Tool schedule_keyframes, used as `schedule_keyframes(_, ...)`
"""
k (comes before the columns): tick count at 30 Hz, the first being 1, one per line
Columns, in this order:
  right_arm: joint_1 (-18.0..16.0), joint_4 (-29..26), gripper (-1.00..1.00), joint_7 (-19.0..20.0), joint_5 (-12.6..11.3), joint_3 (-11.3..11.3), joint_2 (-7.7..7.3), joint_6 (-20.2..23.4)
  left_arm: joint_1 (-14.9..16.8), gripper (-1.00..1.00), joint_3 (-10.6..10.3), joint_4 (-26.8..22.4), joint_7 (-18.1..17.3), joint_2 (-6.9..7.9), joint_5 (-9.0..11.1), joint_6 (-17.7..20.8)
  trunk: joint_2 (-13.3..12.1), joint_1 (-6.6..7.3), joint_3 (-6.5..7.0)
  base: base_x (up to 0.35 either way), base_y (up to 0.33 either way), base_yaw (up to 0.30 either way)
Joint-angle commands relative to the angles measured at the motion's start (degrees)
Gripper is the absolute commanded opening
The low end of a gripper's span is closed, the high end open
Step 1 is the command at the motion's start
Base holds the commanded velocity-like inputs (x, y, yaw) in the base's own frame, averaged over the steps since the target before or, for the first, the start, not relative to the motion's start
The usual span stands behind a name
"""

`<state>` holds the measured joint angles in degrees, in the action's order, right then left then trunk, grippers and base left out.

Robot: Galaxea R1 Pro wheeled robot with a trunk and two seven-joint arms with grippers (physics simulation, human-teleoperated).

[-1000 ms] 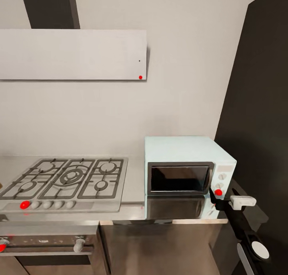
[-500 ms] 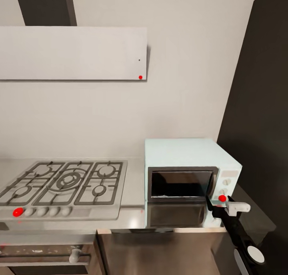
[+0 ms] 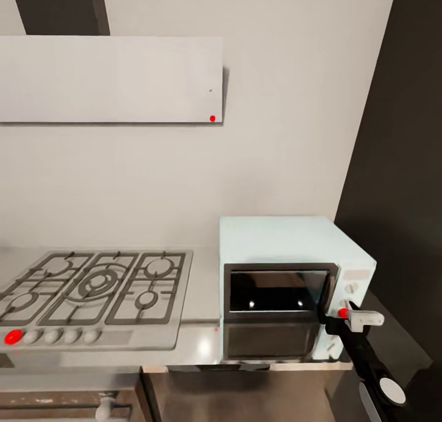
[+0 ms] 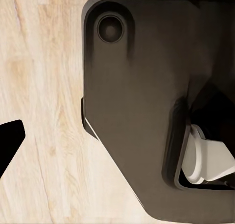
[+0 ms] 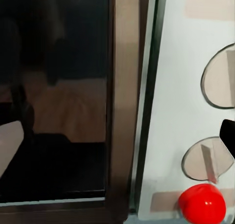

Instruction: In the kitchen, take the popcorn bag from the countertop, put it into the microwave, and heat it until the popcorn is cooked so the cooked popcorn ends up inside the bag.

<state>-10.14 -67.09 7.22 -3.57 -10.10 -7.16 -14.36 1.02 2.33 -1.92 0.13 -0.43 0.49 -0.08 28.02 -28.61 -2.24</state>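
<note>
The pale mint microwave point(image 3: 282, 238) stands on the grey steel countertop point(image 3: 202, 287), against a pale wall. Its dark glass front point(image 3: 276, 290) shows two small glints, with a dark framed panel below. My right gripper point(image 3: 351, 316) is at the microwave's right panel, its tips at the red round light point(image 3: 341, 312). In the right wrist view the light point(image 5: 201, 203), two knobs point(image 5: 208, 158) and the door frame are very close, with one black fingertip point(image 5: 228, 135) at the edge. The popcorn bag and popcorn are hidden. A left fingertip point(image 4: 10, 145) hangs over wooden floor.
A steel gas hob point(image 3: 92, 287) lies left of the microwave under a grey hood point(image 3: 110, 78). A tall dark cabinet point(image 3: 399, 164) stands on the right. An oven knob point(image 3: 104, 403) shows below the counter edge. The robot's dark base point(image 4: 142, 101) is under the left arm.
The view has shifted closer to the microwave. My right gripper has closed in on the red light and now partly covers it. The panel under the glass looks darker than before.
</note>
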Motion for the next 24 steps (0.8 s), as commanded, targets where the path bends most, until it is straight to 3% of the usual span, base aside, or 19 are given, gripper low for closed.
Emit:
schedule_keyframes(1,-0.1,0.0,1.00,0.4,-0.4,-0.1,0.00,-0.1,0.0,1.00,0.2,0.0,0.0,-0.01,0.0,0.0,0.1,-0.03,-0.12,0.035,-0.024,0.000)
schedule_keyframes(7,0.0,0.0,1.00,0.5,-0.4,-0.1,-0.04,-0.1,0.0,1.00,0.2,0.0,0.0,-0.01,0.1,0.0,0.1,-0.03,-0.12,0.141,-0.126,0.000)
schedule_keyframes(19,-0.1,0.0,1.00,0.5,-0.4,-0.1,-0.03,-0.1,0.0,1.00,0.2,0.0,0.0,-0.01,0.0,0.0,0.1,-0.03,-0.12,0.006,-0.005,0.000)
schedule_keyframes(20,0.0,0.0,-1.00,0.5,-0.4,-0.1,-0.02,-0.1,0.0,1.00,0.2,0.0,0.0,-0.01,0.0,0.0,0.1,-0.03,-0.12,0.000,0.000,0.000)
schedule_keyframes(24,-0.1,0.0,-1.00,0.4,-0.4,-0.1,-0.02,-0.2,0.0,1.00,0.2,0.0,0.0,-0.01,0.0,0.0,0.1,-0.03,-0.12,0.000,0.000,0.000)
